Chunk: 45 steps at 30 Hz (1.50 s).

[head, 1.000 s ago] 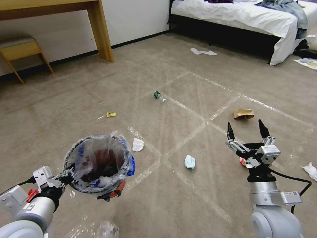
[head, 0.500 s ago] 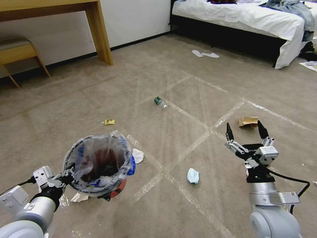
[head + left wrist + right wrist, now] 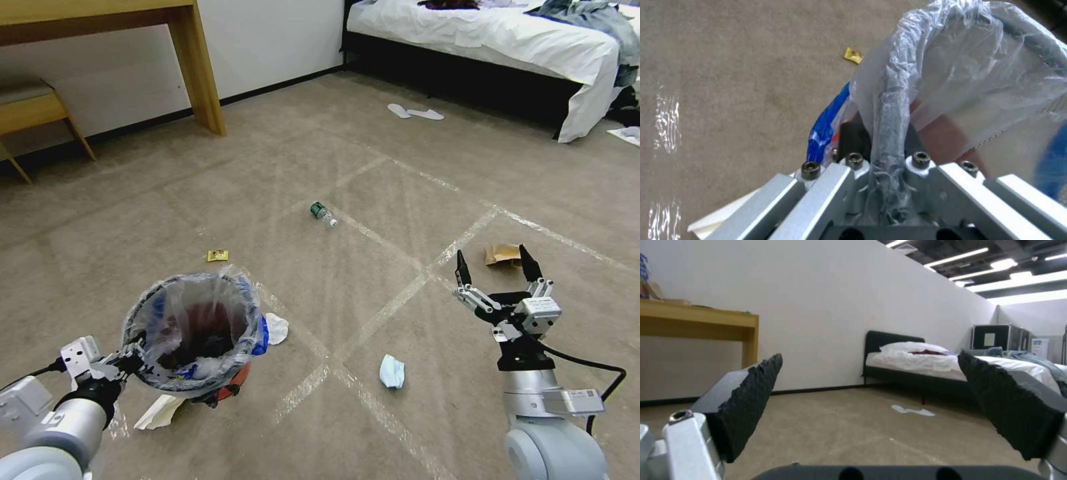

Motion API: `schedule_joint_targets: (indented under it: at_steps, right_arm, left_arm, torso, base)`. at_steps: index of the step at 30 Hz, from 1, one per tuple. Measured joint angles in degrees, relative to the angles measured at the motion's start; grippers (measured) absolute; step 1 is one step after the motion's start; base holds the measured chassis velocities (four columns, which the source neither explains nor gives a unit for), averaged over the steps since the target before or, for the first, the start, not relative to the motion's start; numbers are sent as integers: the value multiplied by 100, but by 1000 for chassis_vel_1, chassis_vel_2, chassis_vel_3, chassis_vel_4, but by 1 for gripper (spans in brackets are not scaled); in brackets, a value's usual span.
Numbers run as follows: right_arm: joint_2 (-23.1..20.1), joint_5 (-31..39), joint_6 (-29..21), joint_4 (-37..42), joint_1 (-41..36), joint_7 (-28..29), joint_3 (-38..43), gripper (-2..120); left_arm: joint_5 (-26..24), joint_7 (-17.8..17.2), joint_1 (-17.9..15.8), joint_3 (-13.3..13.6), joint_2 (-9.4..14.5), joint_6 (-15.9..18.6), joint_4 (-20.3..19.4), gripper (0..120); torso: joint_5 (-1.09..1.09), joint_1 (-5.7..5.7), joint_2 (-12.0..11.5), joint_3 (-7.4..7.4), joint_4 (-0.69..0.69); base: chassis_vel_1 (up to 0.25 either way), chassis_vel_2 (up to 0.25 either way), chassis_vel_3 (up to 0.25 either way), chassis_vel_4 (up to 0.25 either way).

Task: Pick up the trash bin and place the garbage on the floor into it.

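The trash bin (image 3: 193,337), a red-orange bucket lined with crinkled clear plastic, hangs above the floor (image 3: 373,160) at the lower left. My left gripper (image 3: 130,357) is shut on its near rim. In the left wrist view my left gripper (image 3: 887,160) pinches the bagged bin rim (image 3: 893,110). My right gripper (image 3: 493,260) stands open and empty at the right, fingertips up, and my right gripper (image 3: 876,400) holds nothing. Garbage lies scattered: a green bottle (image 3: 321,213), a yellow wrapper (image 3: 217,255), a white tissue (image 3: 275,328), a pale blue tissue (image 3: 392,371), a brown paper bag (image 3: 501,253) and a white paper (image 3: 160,412).
A wooden desk leg (image 3: 197,67) and a stool (image 3: 33,110) stand at the back left wall. A bed (image 3: 507,40) with white sheets stands at the back right, with slippers (image 3: 413,112) before it. Clear tape lines (image 3: 400,293) cross the carpet.
The whole picture has shifted: the litter sits lower and nearer, so the camera has moved forward. White paper has come into view under the bin. Both grippers keep their pose.
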Motion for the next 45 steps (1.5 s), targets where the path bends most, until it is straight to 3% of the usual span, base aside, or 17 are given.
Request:
schedule_joint_targets:
  at_steps: [17, 23, 25, 26, 28, 29, 30, 31, 33, 35, 37, 38, 40, 45]
  right_arm:
    - [-69, 112, 22, -58, 76, 4, 111, 100]
    - [-220, 249, -464, -108, 94, 107, -263, 100]
    - [-441, 450, -1035, -146, 227, 270, -675, 100]
    - [-441, 450, -1035, -146, 227, 270, -675, 100]
    - [-725, 748, -1787, -225, 453, 551, -1043, 100]
    - [-725, 748, -1787, -225, 453, 551, -1043, 100]
    - [-884, 984, -2264, -289, 613, 803, -1284, 100]
    - [-884, 984, -2264, -289, 613, 803, -1284, 100]
    - [-1214, 1651, -3478, -530, 1033, 1568, -1870, 100]
    - [-1282, 1776, -3778, -616, 1138, 1765, -2007, 100]
    - [-1405, 2227, -4721, -957, 1507, 2450, -2414, 100]
    - [-1405, 2227, -4721, -957, 1507, 2450, -2414, 100]
    - [-1402, 2951, -5468, -1264, 1822, 2979, -2669, 100]
    - [-1275, 3623, -6066, -1672, 2130, 3394, -2883, 100]
  left_arm:
    - [-8, -6, -100, -42, -24, -1, 79, 2]
    - [-13, -5, -154, -68, -27, -4, 102, 2]
    - [-13, -4, -145, -102, -25, -13, 124, 2]
    - [-13, -4, -145, -102, -25, -13, 124, 2]
    - [-10, -3, -137, -107, -36, -13, 138, 2]
    - [-10, -3, -137, -107, -36, -13, 138, 2]
    - [-8, -1, -152, -107, -51, -14, 151, 2]
    - [-8, -1, -152, -107, -51, -14, 151, 2]
    - [5, -1, -198, -107, -92, -19, 197, 2]
    - [9, -1, -204, -112, -101, -19, 209, 2]
    - [22, -1, -218, -136, -120, -22, 240, 2]
    - [22, -1, -218, -136, -120, -22, 240, 2]
    - [23, -1, -238, -155, -136, -30, 261, 2]
    - [27, -1, -251, -182, -165, -37, 283, 2]
  torso:
    - [0, 0, 0, 0, 0]
    - [1, 0, 0, 0, 0]
    - [1, 0, 0, 0, 0]
    - [1, 0, 0, 0, 0]
    - [0, 0, 0, 0, 0]
    - [0, 0, 0, 0, 0]
    - [0, 0, 0, 0, 1]
    - [0, 0, 0, 0, 1]
    - [0, 0, 0, 0, 2]
    - [1, 0, 0, 0, 1]
    - [1, 0, -1, 0, 0]
    - [1, 0, -1, 0, 0]
    - [0, 0, 0, 0, 0]
    - [0, 0, -1, 0, 1]
  base:
    - [-7, 5, 5, -8]
    - [0, 0, 0, 0]
    - [0, 0, 0, 0]
    - [0, 0, 0, 0]
    - [0, 0, 0, 0]
    - [0, 0, 0, 0]
    - [0, 0, 0, 0]
    - [0, 0, 0, 0]
    - [0, 0, 0, 0]
    - [0, 0, 0, 0]
    - [0, 0, 0, 0]
    - [0, 0, 0, 0]
    - [0, 0, 0, 0]
    - [0, 0, 0, 0]
